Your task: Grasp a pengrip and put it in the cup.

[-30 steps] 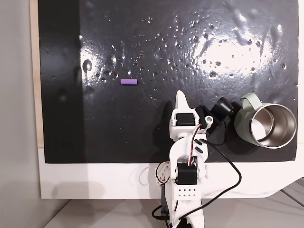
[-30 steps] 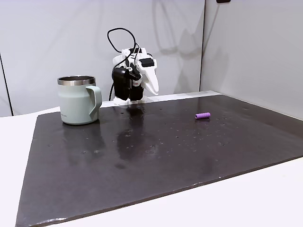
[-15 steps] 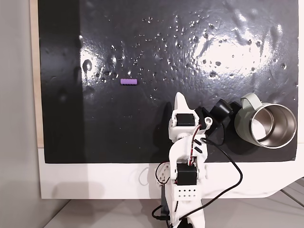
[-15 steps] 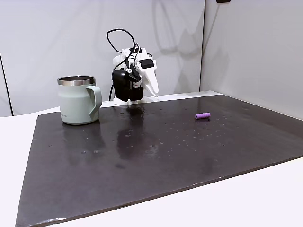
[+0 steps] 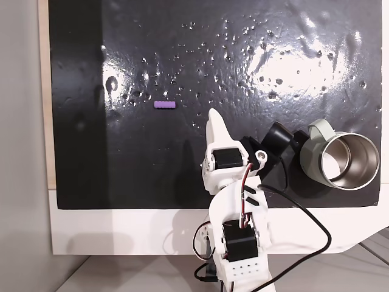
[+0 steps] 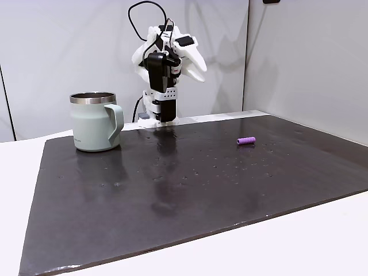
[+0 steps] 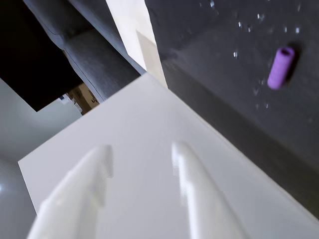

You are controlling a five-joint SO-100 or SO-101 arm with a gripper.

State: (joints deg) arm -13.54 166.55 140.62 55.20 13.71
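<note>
The purple ribbed pengrip (image 5: 164, 104) lies on the black mat, left of centre in the top-down fixed view. From the side it rests at mid right (image 6: 246, 140), and the wrist view has it at the upper right (image 7: 280, 67). The sage-green cup (image 5: 343, 161) stands upright at the mat's right edge, its handle turned toward the arm; seen from the side it stands on the left (image 6: 95, 122). My white gripper (image 5: 213, 117) is raised high above the mat (image 6: 200, 62), between cup and pengrip and touching neither. In the wrist view its fingertips (image 7: 142, 148) stand apart, holding nothing.
The black mat (image 5: 292, 67) is shiny and speckled with small drops. It lies on a white table (image 5: 121, 231), with my arm's base (image 5: 240, 243) at the near edge. Walls stand close behind and to the right in the side view.
The arm has risen from its folded pose. The gripper has lifted well above the mat and swung slightly left toward the pengrip. Pengrip and cup have not moved.
</note>
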